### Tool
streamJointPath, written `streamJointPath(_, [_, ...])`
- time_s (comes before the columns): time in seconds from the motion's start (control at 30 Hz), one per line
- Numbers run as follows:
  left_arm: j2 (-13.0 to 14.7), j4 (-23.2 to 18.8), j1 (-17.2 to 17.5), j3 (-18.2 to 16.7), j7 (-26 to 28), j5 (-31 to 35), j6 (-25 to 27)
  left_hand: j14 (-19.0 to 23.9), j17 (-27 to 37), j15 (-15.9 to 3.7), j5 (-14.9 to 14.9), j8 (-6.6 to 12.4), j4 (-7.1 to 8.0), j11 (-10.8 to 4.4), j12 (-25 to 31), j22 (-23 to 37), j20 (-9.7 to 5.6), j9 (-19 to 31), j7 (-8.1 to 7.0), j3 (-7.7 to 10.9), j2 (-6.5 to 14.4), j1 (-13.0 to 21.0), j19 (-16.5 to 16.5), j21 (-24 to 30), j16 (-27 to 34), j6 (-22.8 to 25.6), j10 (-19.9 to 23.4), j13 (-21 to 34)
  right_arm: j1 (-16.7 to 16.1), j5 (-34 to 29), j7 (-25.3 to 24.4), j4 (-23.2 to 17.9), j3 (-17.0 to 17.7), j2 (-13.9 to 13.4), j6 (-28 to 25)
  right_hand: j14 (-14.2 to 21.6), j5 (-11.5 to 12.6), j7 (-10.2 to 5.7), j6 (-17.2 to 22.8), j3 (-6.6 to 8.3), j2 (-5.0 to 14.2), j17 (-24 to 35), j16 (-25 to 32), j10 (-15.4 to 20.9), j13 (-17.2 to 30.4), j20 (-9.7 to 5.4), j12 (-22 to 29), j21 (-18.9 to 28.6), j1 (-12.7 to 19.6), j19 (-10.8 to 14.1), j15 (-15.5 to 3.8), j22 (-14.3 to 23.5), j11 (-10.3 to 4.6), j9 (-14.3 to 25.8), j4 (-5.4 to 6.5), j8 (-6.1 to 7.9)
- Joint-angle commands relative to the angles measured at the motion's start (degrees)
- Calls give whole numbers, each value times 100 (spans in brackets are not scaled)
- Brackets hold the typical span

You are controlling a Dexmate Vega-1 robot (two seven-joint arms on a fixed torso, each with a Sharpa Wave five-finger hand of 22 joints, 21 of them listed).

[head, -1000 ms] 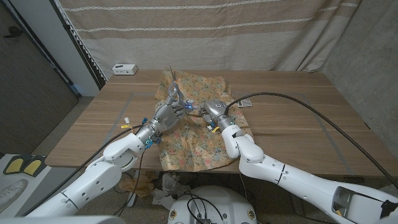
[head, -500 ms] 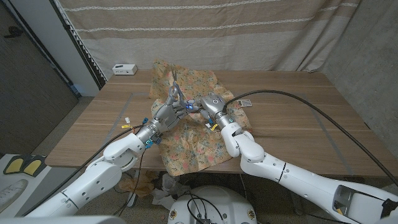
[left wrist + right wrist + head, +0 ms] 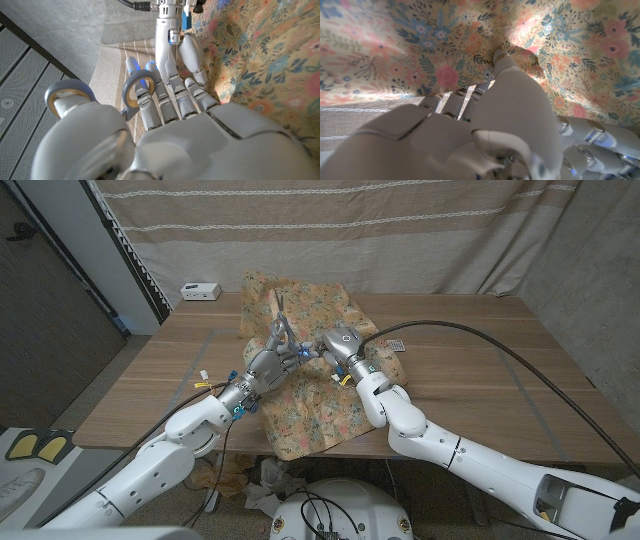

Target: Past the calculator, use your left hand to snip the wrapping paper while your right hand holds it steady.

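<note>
We are holding the wrapping paper (image 3: 318, 395) up off the middle of the table (image 3: 480, 390): its far part is standing lifted toward the curtain and its near part is draping over the near edge. Our right hand (image 3: 345, 348) is pinching a fold of the sheet from the right, thumb and fingers (image 3: 506, 64) closed into the floral print. Our left hand (image 3: 268, 364) is gripping the scissors (image 3: 281, 326), fingers (image 3: 139, 100) threaded through the handle loops, blades pointing toward the far side just left of the right hand. The blades are not biting the paper.

The calculator (image 3: 396, 345) is lying just right of the paper, partly tucked by its edge.

We are judging the paper as light, thin and limp: it is sagging and creasing wherever nothing supports it, so it will likely buckle rather than cut unless kept taut. The best hold looks to be close beside the cut line, firm enough not to slip, gentle enough not to tear.
</note>
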Motion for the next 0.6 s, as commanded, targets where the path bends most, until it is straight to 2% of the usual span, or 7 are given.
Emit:
streamJointPath(0.03, [25, -26, 63, -44, 20, -13, -29, 56, 16, -932, 30, -19, 40, -618, 22, 13, -3, 21, 10, -12, 39, 28, 12, -9, -6, 5, 667, 8, 198, -277, -169, 419, 176, -74, -62, 26, -15, -52, 51, 48, -4, 7, -13, 258, 222, -29, 310, 44, 55, 0, -980, 18, -215, 20, 6, -8])
streamJointPath(0.33, [47, -54, 61, -64, 64, -6, 13, 57, 17, -931, 35, -21, 44, -617, 29, 13, -4, 21, 1, -14, 38, 26, 8, -11, -15, 5, 673, 6, 266, -400, -388, 502, 256, -213, -40, 25, -29, -70, 41, 45, -9, 3, -33, 209, 232, -111, 298, 54, 53, 9, -980, 21, -217, 17, 11, -39])
streamJointPath(0.5, [80, -76, 44, -70, 91, -2, 73, 64, 18, -930, 36, -26, 48, -615, 29, 13, -4, 21, 20, -18, 31, 20, 6, -12, -17, -5, 678, -2, 288, -518, -218, 462, 296, -287, -176, 12, -34, -69, 42, 45, -10, 0, -50, 187, 248, -140, 300, 61, 57, 16, -980, 24, -219, 16, 10, -53])
streamJointPath(0.6, [86, -89, 47, -77, 123, 2, 92, 63, 19, -930, 37, -22, 49, -615, 30, 13, -6, 21, 30, -20, 27, 17, 5, -12, -21, 4, 677, -4, 271, -602, -12, 407, 344, -252, -452, 7, -36, -76, 48, 47, -8, -2, -57, 178, 251, -139, 298, 66, 60, 24, -981, 25, -221, 15, 10, -57])
